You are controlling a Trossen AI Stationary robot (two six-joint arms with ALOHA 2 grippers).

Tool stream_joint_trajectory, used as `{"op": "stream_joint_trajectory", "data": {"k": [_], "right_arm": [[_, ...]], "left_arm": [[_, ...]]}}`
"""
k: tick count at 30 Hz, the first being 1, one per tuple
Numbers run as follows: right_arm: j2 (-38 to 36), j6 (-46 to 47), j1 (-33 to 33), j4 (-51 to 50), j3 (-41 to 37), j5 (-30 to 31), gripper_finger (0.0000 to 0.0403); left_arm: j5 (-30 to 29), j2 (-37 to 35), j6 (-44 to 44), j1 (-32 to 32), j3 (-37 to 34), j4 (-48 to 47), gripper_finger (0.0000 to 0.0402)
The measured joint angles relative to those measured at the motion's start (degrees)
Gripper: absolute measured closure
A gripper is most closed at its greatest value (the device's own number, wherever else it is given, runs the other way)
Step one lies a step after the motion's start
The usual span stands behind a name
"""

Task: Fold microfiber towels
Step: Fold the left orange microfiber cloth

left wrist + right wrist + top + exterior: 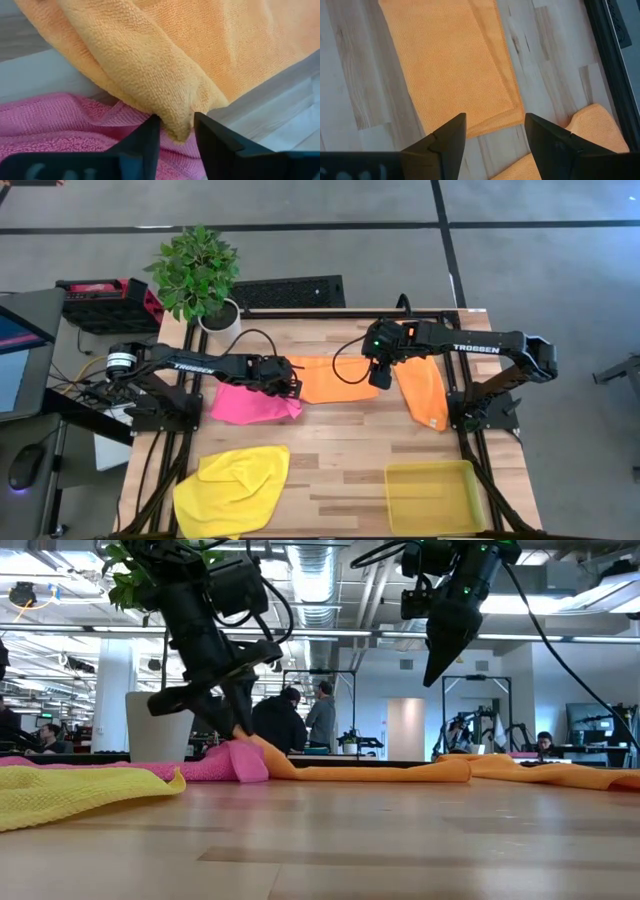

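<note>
even, bright daylight is filling the high view, and the wooden table (340, 450) is showing only soft, short shadows under both arms. in the low view, ceiling strip lights (340, 635) are glowing behind the arms, which are appearing as dark silhouettes against the bright room; the near tabletop is blurring out of focus while distant people (300, 720) are looking hazy. in the left wrist view, the orange towel (165, 65) is showing crisp weave, while the dark fingers (145, 145) are staying soft. the right wrist view is looking evenly lit, without glare.
</note>
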Motion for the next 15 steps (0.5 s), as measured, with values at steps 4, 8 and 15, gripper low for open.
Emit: {"op": "stream_joint_trajectory", "data": {"k": [4, 8, 15], "right_arm": [[0.00, 0.02, 0.00, 0.00, 0.00, -0.01, 0.0177], [0.00, 0.02, 0.00, 0.00, 0.00, -0.01, 0.0177], [0.00, 0.02, -0.01, 0.07, 0.00, -0.01, 0.0177]], "left_arm": [[0.28, 0.02, -0.17, 0.00, 0.00, 0.85, 0.0274], [3.18, 0.02, -0.25, 0.07, 0.04, 3.06, 0.0274], [2.55, 0.04, 0.16, 0.20, 0.04, 2.84, 0.0274]]}}
